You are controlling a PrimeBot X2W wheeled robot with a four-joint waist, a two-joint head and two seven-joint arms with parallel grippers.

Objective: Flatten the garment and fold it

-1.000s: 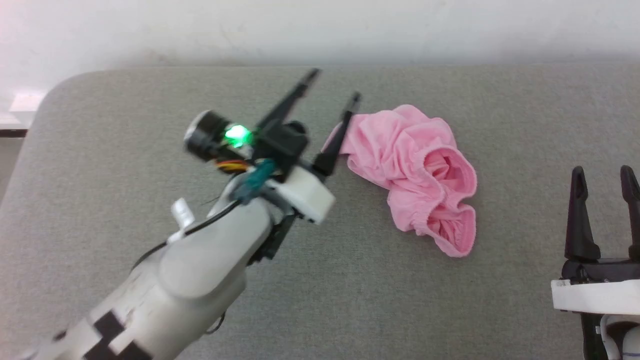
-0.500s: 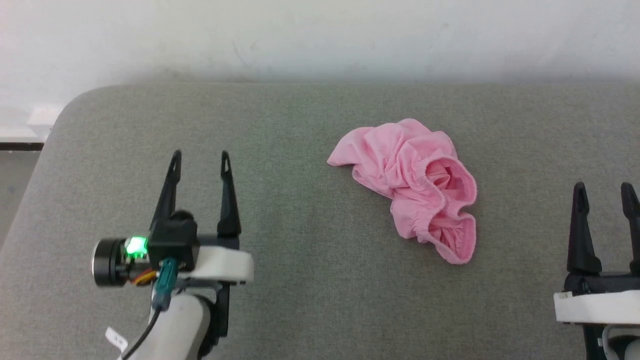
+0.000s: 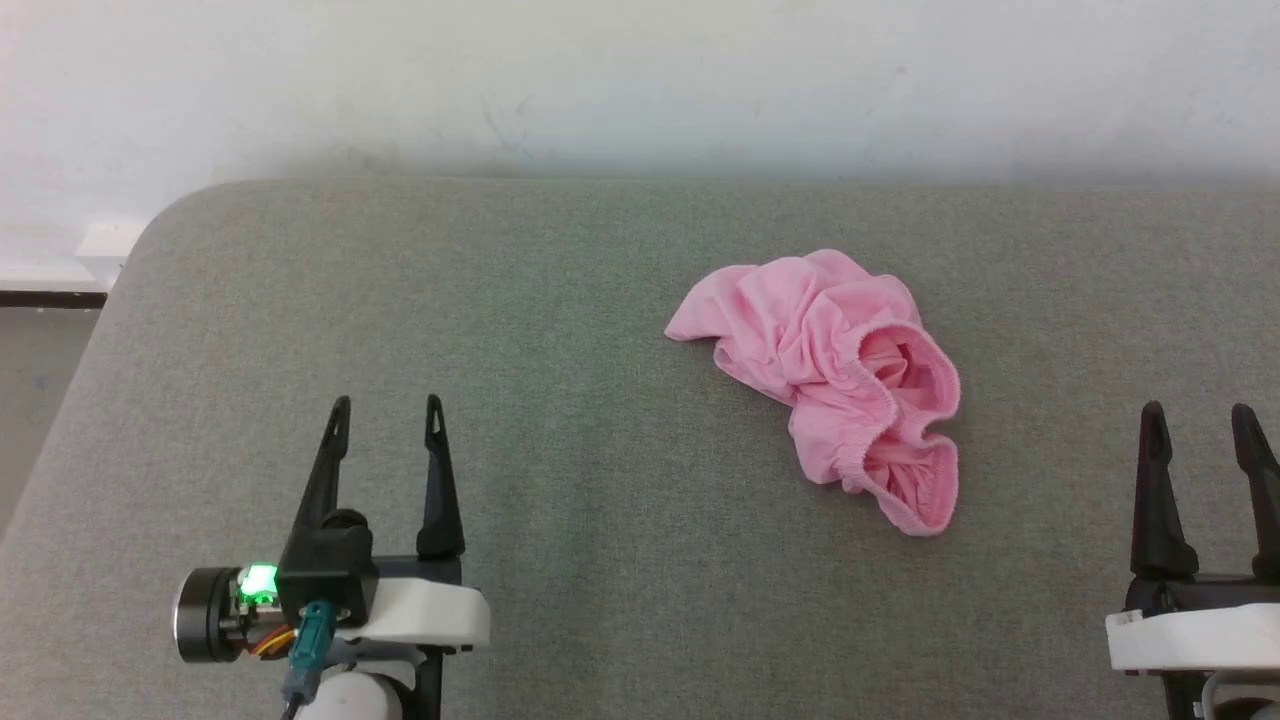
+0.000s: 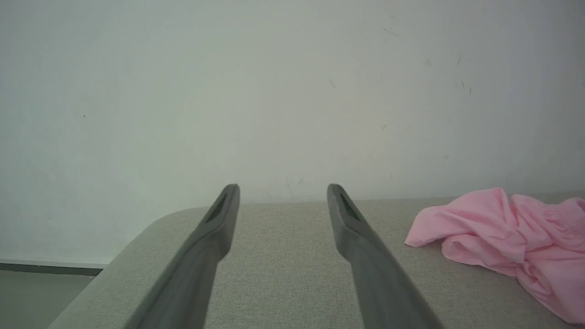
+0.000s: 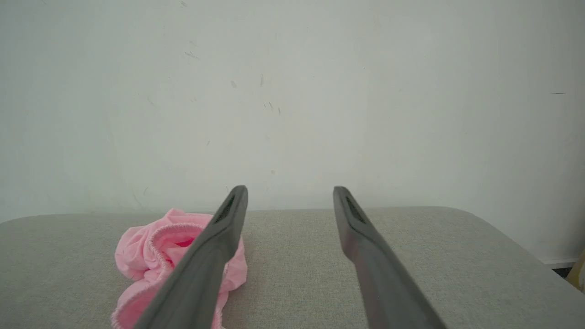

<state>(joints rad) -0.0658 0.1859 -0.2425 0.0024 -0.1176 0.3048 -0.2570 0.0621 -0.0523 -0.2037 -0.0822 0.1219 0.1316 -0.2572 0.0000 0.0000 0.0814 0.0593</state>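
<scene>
Nothing done yet: the pink shorts (image 3: 830, 380) lie crumpled (waistband bunched) right of centre on the grey surface (image 3: 600, 580). Your left gripper (image 3: 386, 402) and right gripper (image 3: 1196, 408) hover clear, jaws apart, empty; flattening and folding remain.

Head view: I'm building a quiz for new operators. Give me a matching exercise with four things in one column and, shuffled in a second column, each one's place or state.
Things
1. garment
2. left end effector
3. right end effector
4. wall

Places and states
a. lower right, open, holding nothing
b. crumpled in a heap on the grey surface, right of centre
c. white, across the top
d. lower left, open, holding nothing

Pairs: 1-b, 2-d, 3-a, 4-c
</scene>
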